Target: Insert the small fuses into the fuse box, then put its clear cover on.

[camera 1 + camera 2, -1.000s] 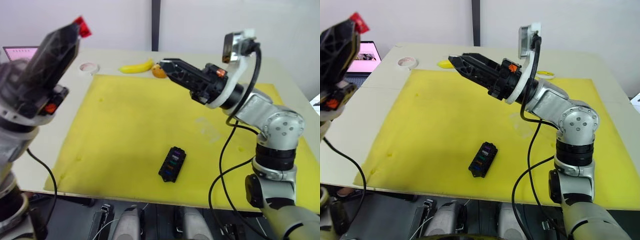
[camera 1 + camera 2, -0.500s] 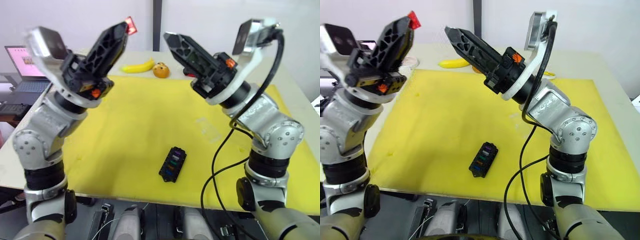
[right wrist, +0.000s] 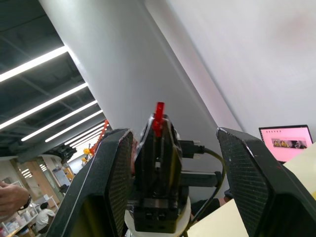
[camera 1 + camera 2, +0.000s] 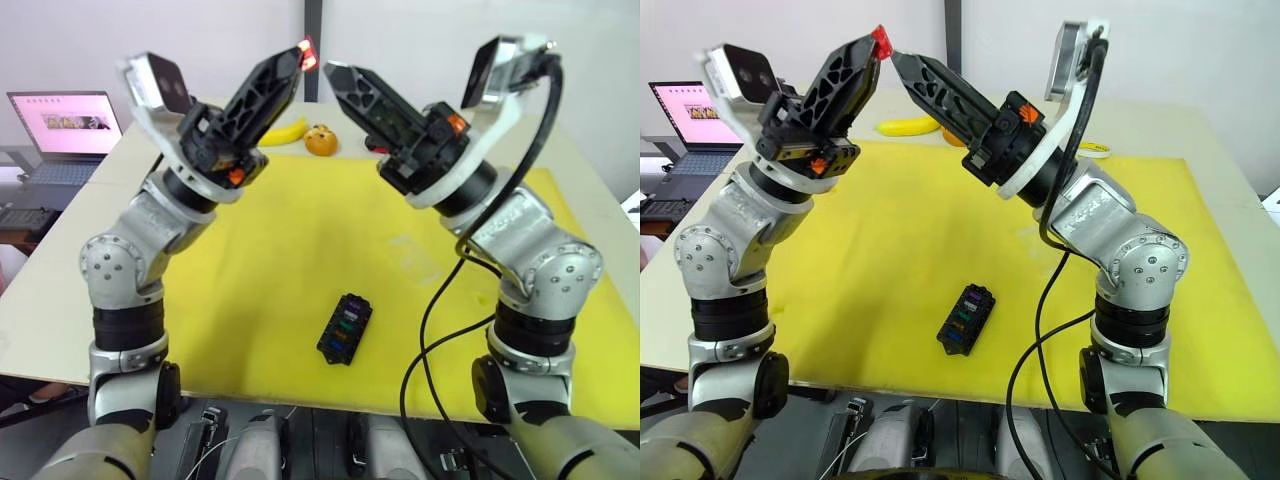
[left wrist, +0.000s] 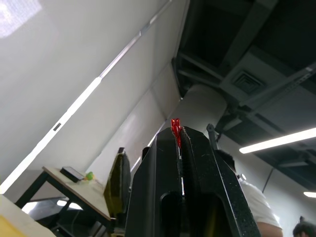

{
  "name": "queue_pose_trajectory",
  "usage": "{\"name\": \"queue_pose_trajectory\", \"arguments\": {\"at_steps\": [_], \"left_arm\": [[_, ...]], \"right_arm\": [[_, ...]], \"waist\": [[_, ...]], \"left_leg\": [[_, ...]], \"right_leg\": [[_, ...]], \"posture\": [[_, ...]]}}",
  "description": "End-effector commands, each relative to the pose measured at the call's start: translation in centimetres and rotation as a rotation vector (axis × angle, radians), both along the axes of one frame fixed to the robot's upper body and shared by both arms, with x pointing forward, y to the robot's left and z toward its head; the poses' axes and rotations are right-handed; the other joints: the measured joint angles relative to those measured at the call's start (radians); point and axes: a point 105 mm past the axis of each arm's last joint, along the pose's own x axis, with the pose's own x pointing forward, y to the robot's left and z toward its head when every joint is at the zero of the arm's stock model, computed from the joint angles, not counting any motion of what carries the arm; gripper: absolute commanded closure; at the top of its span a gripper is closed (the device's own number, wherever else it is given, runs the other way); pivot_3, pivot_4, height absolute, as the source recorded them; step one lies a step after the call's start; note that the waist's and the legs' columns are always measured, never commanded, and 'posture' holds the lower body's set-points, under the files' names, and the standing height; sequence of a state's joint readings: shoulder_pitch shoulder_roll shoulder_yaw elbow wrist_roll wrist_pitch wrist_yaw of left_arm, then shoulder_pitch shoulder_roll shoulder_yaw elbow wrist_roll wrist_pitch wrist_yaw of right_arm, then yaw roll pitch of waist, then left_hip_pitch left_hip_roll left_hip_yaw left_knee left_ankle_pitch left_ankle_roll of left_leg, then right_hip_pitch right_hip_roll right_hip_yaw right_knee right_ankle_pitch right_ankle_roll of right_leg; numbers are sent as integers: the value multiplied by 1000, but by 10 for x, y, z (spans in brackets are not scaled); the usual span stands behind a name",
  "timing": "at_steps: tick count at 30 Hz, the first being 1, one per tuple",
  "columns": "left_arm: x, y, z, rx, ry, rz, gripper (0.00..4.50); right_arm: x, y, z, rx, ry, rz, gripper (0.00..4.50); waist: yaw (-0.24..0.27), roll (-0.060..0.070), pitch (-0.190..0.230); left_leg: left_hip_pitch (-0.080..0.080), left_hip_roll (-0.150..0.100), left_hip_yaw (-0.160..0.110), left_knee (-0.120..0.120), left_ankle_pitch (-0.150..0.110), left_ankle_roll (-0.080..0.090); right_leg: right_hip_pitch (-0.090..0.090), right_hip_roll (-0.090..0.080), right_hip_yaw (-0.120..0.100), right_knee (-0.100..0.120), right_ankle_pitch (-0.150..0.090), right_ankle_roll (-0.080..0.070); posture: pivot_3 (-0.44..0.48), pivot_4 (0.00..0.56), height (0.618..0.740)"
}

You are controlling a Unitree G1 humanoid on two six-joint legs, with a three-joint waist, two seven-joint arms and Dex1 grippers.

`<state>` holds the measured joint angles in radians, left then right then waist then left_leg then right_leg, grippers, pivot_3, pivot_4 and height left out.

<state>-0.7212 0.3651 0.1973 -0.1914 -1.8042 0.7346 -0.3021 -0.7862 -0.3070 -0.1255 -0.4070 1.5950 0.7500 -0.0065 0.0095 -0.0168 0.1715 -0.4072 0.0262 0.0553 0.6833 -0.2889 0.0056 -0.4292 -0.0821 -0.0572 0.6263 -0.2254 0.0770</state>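
The black fuse box [image 4: 345, 328] lies on the yellow mat [image 4: 250, 250] near its front edge, with several coloured small fuses seated in its slots. The clear cover [image 4: 415, 255] is a faint outline on the mat behind and to the right of the box. My left gripper [image 4: 303, 52] is raised high above the mat's far side, shut on a red fuse [image 5: 175, 129] that sticks out of its tip. My right gripper [image 3: 173, 132] is raised too and open. Its fingers [image 3: 244, 187] flank the left gripper's tip and the red fuse [image 3: 159, 111] without touching it.
A banana [image 4: 275, 132] and an orange object [image 4: 319, 142] lie on the table behind the mat. A laptop [image 4: 62, 120] stands at the far left. A tape roll [image 4: 1092, 149] sits at the back right.
My left arm has swung in from the left, bringing the red fuse up next to the right gripper's tips. The right gripper rose and tilted upward.
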Motion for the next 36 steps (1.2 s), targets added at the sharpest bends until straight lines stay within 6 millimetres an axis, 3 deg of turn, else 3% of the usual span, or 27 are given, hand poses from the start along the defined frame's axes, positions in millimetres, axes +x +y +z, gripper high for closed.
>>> {"name": "queue_pose_trajectory", "arguments": {"at_steps": [1,10,13,28,31,33,34,36], "left_arm": [[-5,-3,6,0,-46,-11,4500],[-5,-6,3,-1,-38,1,4500],[-4,-6,3,-2,-39,3,4500],[-3,-4,-1,6,-32,15,4500],[-3,-5,-2,8,-33,16,4500],[-4,-5,-2,8,-34,16,4500],[-4,-5,-2,8,-34,16,4500],[-4,-5,-2,9,-35,17,4500]], "right_arm": [[-7,2,12,38,-41,22,1688],[-8,7,13,51,-32,47,1688],[-8,9,12,45,-29,53,2422],[-8,6,13,54,-35,48,2422],[-9,6,13,55,-36,48,3237],[-9,6,13,54,-35,50,4210],[-9,6,13,54,-34,50,4483],[-9,7,13,52,-33,50,4483]], "waist": [[0,0,0],[0,0,0],[0,0,0],[0,0,0],[0,0,0],[1,0,0],[1,0,0],[0,0,0]], "left_leg": [[0,0,0,0,0,0],[0,1,0,0,0,0],[0,1,0,0,0,0],[-1,1,0,0,0,0],[-1,1,0,0,0,0],[-1,1,0,-1,0,0],[-1,1,0,0,0,0],[-1,1,0,-1,0,0]], "right_leg": [[0,0,0,0,0,0],[0,0,0,-1,0,0],[0,0,0,-1,0,0],[0,0,0,-1,0,0],[0,0,0,-1,0,0],[0,0,0,-2,0,0],[0,0,0,-2,0,0],[0,0,0,-2,0,0]], "posture": [[0,150,737],[0,150,737],[0,150,737],[0,150,737],[0,150,737],[0,150,737],[0,150,737],[0,150,737]]}}
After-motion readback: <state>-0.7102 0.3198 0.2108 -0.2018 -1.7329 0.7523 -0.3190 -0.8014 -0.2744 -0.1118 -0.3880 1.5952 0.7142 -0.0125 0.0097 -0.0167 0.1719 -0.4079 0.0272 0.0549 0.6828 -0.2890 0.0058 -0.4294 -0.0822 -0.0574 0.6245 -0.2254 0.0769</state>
